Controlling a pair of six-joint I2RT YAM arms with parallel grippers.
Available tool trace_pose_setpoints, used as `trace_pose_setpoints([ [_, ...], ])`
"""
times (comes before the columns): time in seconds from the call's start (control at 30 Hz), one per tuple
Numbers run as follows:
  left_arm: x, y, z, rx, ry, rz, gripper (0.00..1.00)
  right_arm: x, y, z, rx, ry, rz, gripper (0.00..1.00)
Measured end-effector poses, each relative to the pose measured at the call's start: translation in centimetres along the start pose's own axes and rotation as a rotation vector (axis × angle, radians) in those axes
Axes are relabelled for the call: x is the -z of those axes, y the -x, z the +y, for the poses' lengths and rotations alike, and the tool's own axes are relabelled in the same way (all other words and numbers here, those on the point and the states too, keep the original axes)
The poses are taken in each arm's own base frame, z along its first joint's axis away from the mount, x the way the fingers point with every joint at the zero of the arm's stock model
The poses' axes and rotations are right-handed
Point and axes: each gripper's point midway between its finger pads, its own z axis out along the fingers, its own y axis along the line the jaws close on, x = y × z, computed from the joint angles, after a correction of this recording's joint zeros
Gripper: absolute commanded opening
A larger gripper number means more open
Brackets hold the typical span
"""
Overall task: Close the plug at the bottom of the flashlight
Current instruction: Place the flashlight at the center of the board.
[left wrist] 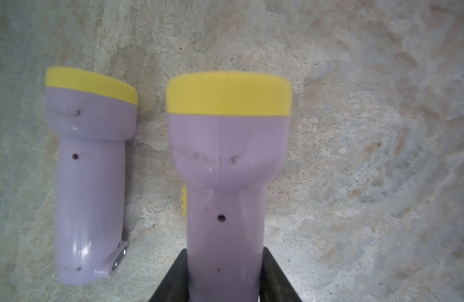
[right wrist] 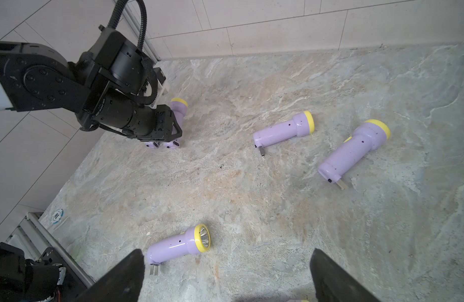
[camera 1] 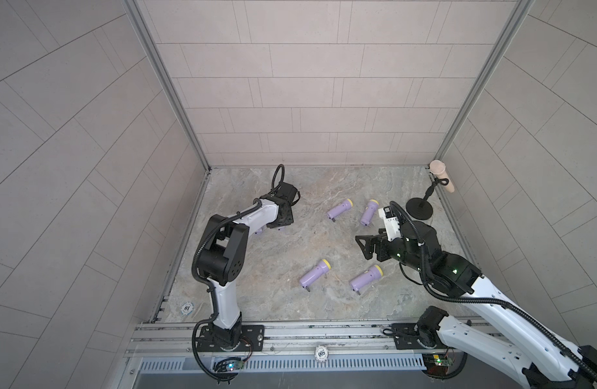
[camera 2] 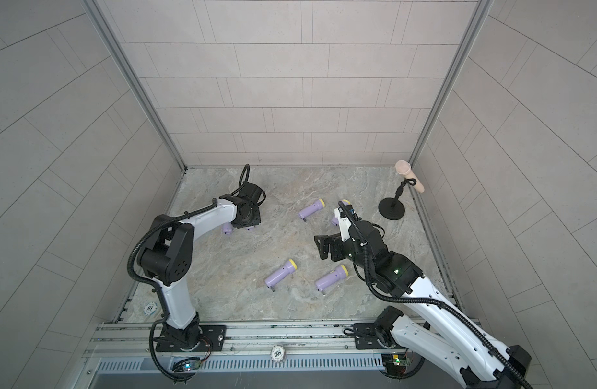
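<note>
Left gripper: my left gripper [left wrist: 224, 252] is clamped on the handle of the held flashlight [left wrist: 225, 170], about halfway down; I judge this hold keeps the body straight for setting it down
Held flashlight: it is at the far left of the tabletop [camera 1: 324, 188], with the yellow head pointing away from the wrist; its plug [right wrist: 174, 144] looks folded in; whether it rests on the tabletop or hangs just above it, I cannot tell
Neighbour: the neighbour flashlight [left wrist: 89, 183] lies just beside and parallel, its plug also folded flat; I think the finished ones are gathered here, apart from the others
Right gripper: my right gripper [right wrist: 225, 251] has its jaws wide apart and holds nothing; it hovers over the middle, which I judge is ready for the next one
Waiting: four waiting flashlights [camera 1: 315, 272] lie scattered and well apart; metal prongs [right wrist: 261, 151] stick out at their bottoms, so the work there is not yet done
Writing: a white chip [camera 1: 187, 307] reads "10"; a second chip [camera 1: 321, 353] on the front rail reads "500"; on the flashlights I see no brand
</note>
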Motion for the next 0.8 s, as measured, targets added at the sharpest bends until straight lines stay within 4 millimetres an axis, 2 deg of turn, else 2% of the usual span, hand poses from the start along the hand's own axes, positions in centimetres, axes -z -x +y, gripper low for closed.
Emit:
trace_pose_setpoints([
  [0.27, -1.5, -0.3, 0.4, -0.021, 0.028, 0.037, 0.0, -0.3, 0.0, 0.6, -0.003, 0.025, 0.005, 1.0],
  [0.8, -2.0, -0.4, 0.7, -0.075, 0.063, 0.061, 0.0, -0.6, -0.4, 0.7, -0.013, 0.036, 0.012, 1.0],
])
